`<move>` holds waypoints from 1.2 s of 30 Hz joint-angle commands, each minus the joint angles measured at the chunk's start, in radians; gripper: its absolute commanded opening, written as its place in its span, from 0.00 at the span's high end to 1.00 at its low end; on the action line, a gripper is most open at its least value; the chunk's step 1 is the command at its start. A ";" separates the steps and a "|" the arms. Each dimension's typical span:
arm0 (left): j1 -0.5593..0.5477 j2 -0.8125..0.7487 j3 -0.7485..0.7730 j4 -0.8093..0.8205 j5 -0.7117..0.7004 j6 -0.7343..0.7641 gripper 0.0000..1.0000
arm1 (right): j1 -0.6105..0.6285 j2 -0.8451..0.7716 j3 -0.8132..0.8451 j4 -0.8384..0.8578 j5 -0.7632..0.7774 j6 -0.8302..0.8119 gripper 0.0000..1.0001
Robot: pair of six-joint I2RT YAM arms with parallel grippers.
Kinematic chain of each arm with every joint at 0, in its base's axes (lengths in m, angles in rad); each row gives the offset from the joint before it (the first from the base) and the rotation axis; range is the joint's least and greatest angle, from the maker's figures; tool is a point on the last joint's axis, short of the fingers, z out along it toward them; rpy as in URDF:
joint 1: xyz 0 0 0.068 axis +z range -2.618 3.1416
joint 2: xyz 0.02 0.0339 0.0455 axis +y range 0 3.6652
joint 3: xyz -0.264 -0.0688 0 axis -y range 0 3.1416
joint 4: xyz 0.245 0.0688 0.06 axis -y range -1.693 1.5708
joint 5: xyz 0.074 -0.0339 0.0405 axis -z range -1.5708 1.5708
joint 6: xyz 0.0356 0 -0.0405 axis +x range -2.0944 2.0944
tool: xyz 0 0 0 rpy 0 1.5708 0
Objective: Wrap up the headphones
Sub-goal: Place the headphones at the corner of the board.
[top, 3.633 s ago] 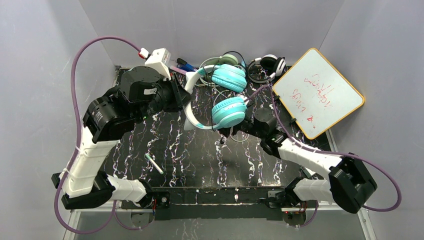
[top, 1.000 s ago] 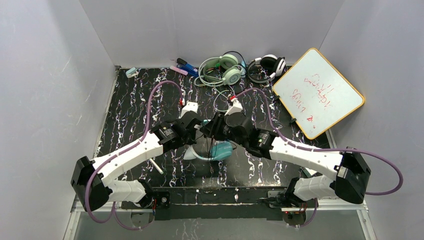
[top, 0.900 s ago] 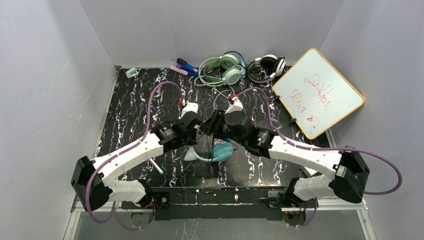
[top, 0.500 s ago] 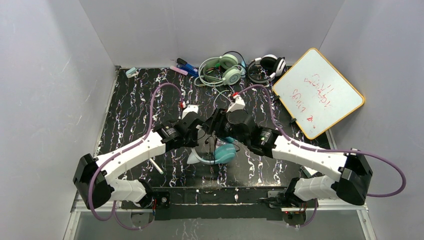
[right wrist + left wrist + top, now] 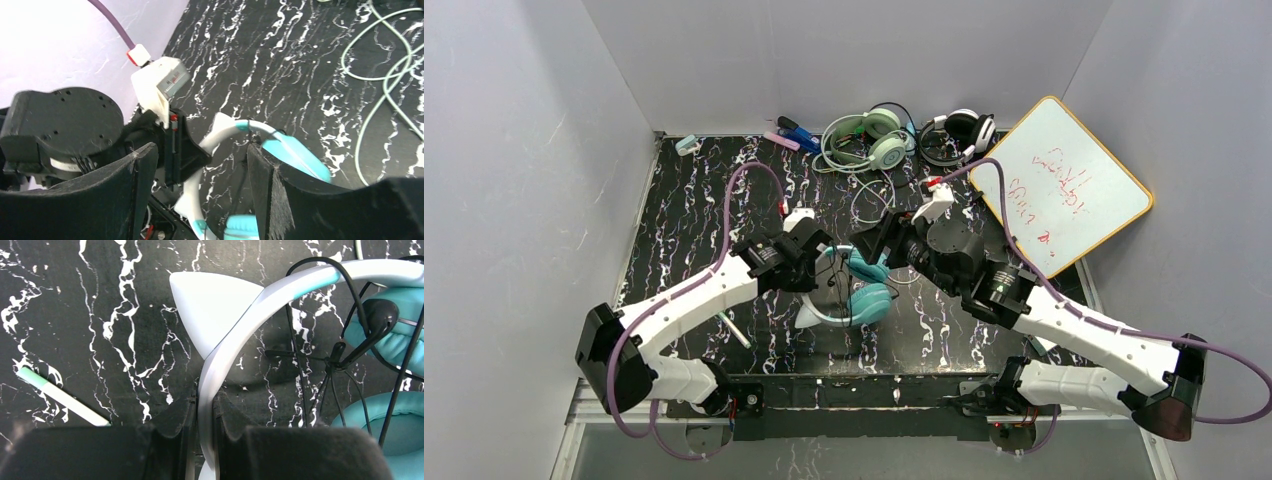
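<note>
Up top on the overhead cam, the teal headphones sit near the middle of the table, just in front of both arms. My left gripper is pinched on the white band. The right gripper hangs just above the upper cup, so the right arm is nearer to the cups and the loose cord.

Left wrist cam: the white band is clamped between the fingers at the bottom of frame and arcs up and off to the right toward the cups. The cat ear pokes out on the outside of the curve. The thin black cable is a messy tangle draped across the cups, already looped around the white band.

Right wrist cam: jaws spread wide, nothing between them. The headset lies ahead and below, its band curving back to the left gripper. I reckon the right side is done with that cable and is backing away.
</note>
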 commanded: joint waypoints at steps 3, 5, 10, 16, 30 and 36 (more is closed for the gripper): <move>0.131 -0.004 0.053 -0.034 0.022 0.033 1.00 | -0.005 -0.030 0.024 -0.068 0.053 -0.055 0.26; 0.209 -0.004 0.050 -0.032 0.050 0.058 1.00 | -0.005 -0.026 0.034 -0.090 0.045 -0.056 0.25; 0.382 0.013 0.068 -0.021 0.054 0.144 1.00 | -0.005 -0.030 0.069 -0.172 -0.009 -0.035 0.26; 0.595 0.119 0.134 -0.031 -0.013 0.225 1.00 | -0.005 -0.093 0.048 -0.202 -0.027 -0.013 0.26; 1.033 0.219 0.128 0.114 -0.044 0.025 1.00 | -0.004 -0.178 0.078 -0.271 -0.048 -0.018 0.27; 1.209 0.250 0.078 0.174 -0.027 -0.072 1.00 | -0.004 -0.212 0.059 -0.271 -0.040 -0.021 0.26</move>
